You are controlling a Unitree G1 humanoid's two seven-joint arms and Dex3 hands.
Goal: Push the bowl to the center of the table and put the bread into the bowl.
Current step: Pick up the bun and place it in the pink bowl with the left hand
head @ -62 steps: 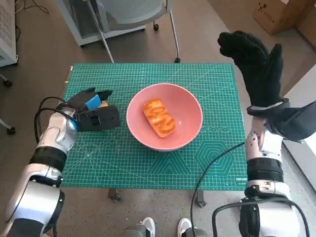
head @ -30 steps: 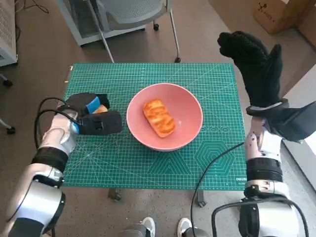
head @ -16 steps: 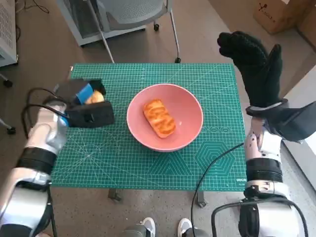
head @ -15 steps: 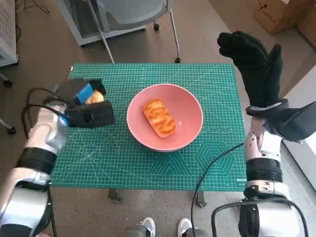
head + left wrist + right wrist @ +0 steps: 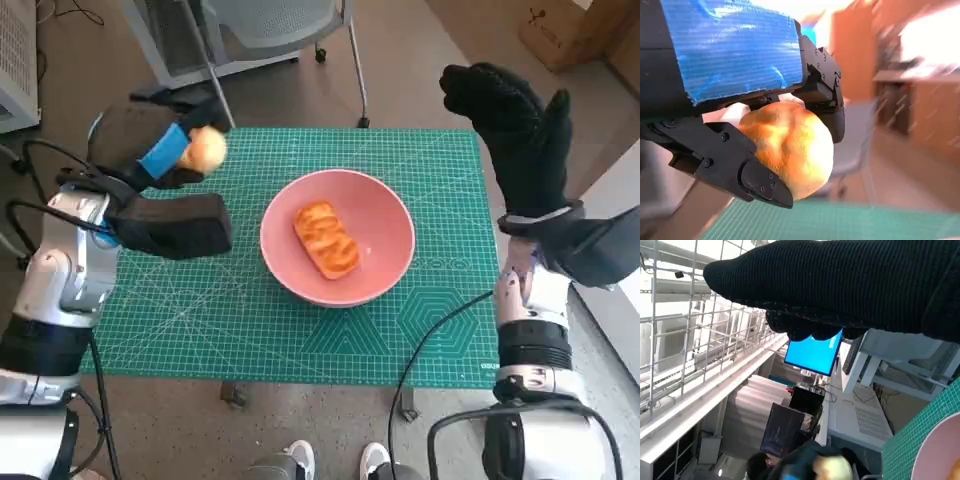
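Bowl (image 5: 338, 250) centred, one bread (image 5: 325, 239) inside; my left hand (image 5: 160, 165) grips a roll (image 5: 206, 150), undelivered; right hand (image 5: 515, 125) raised, empty.

Laboratory or office workspace: green cutting mat (image 5: 250, 330) covering the counter, wheeled office chair (image 5: 270, 25) at 12 o'clock, cardboard box (image 5: 575, 28) at 1 o'clock, lit monitor (image 5: 813, 354) and wire-grid shelving (image 5: 685, 335).

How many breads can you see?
2. One long bread lies in the pink bowl mid-table. One round bread roll is held up by the left hand over the table's far left corner. None seems hidden.
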